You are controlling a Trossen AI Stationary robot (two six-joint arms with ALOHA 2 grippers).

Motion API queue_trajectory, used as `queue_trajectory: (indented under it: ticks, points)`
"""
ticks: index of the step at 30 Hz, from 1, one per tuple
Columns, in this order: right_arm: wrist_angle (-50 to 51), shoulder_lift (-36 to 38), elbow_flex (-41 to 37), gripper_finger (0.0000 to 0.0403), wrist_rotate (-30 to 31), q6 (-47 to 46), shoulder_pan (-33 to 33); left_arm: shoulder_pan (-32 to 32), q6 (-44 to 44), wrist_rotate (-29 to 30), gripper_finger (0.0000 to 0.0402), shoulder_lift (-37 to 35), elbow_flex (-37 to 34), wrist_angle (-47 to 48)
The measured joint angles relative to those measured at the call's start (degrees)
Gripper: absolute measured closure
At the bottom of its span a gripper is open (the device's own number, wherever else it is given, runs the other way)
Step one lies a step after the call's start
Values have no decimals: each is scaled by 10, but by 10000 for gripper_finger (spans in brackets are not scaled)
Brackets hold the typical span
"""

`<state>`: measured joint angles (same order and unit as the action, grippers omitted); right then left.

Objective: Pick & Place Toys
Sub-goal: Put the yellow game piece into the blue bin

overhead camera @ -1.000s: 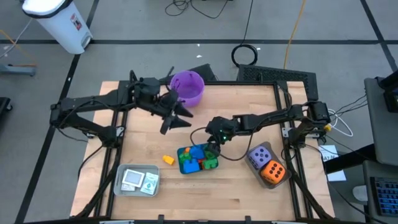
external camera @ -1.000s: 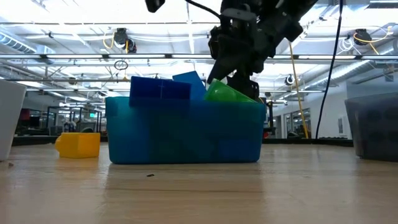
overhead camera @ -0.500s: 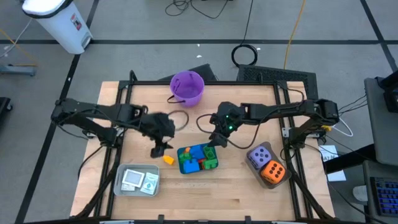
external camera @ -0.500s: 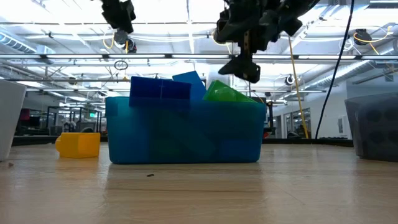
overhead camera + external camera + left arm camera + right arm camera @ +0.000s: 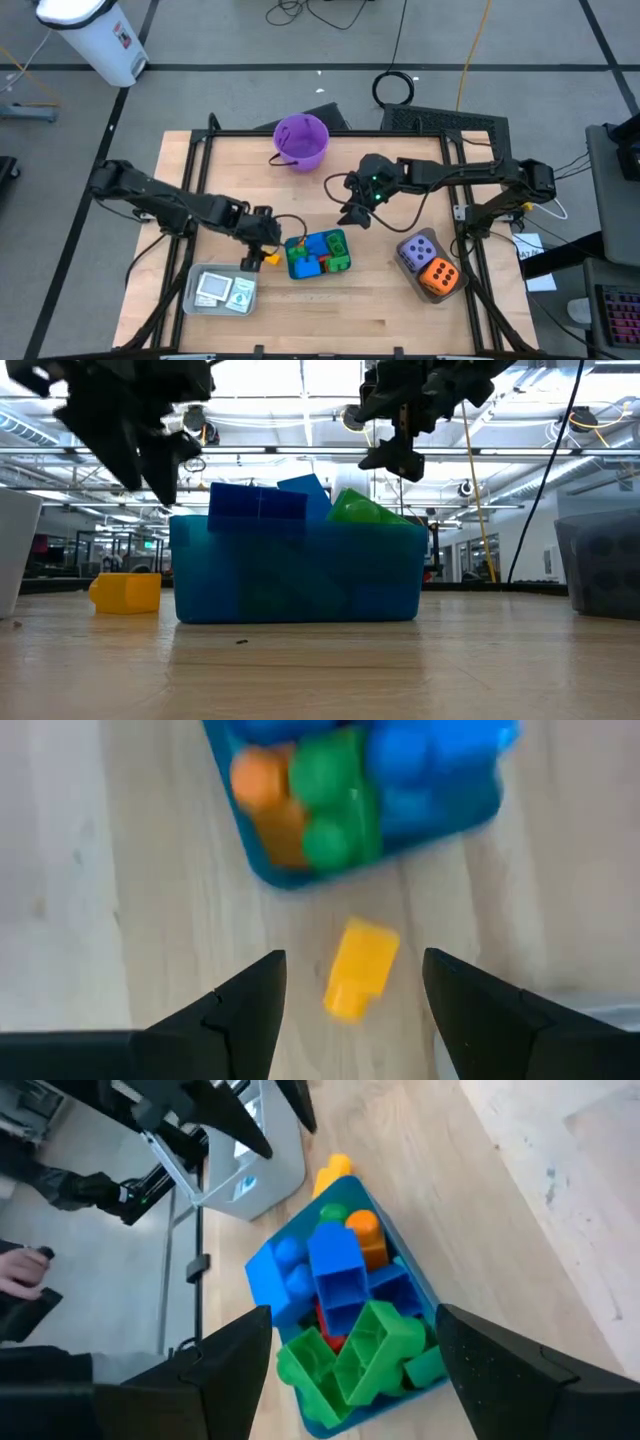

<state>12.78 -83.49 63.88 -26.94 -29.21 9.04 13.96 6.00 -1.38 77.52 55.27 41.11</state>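
The yellow brick point(image 5: 360, 968) is lying flat on the worktop point(image 5: 380, 310), just beside the teal tray point(image 5: 296, 268) but not touching it, its long axis pointing roughly toward the tray. It's a plain two-part block. The left claw point(image 5: 350, 1010) is hovering right over it, fingers apart, empty. The tray is sitting heaped with blue, green, orange and red bricks point(image 5: 345, 1305). Farther back, the right claw point(image 5: 352, 216) is hanging above the worktop, fingers spread, holding nothing.
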Motion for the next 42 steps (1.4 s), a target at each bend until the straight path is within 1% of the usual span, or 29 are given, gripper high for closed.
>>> queue_trajectory:
  ticks: [4,7,12,19,21,30,32,34,37,42]
  points:
    - [10,0,0,132,-1,1,-1,1,-19,1,158,15,-35,-47]
    - [27,0,0,133,-1,8,-1,1,-37,5,158,33,-47,-70]
    - [36,-1,-1,133,-1,14,-1,1,-51,2,158,78,-49,-74]
    - [43,-1,-1,133,-1,14,-1,1,-61,-31,158,126,-49,-79]
    - [43,-1,-1,133,-1,13,-1,1,-61,-33,158,135,-49,-79]
    - [43,-1,-1,133,1,14,-1,-6,-63,-39,158,147,-46,-78]
    - [43,-1,-1,133,1,14,-1,-11,-59,-33,158,147,-47,-79]
    - [43,-1,-1,133,1,15,-1,-17,-59,-10,158,151,-49,-80]
    - [43,-1,-1,133,1,16,-1,-25,-59,-1,158,158,-49,-78]
    - [43,-1,-1,133,1,15,-1,-35,-53,-24,158,175,-47,-62]
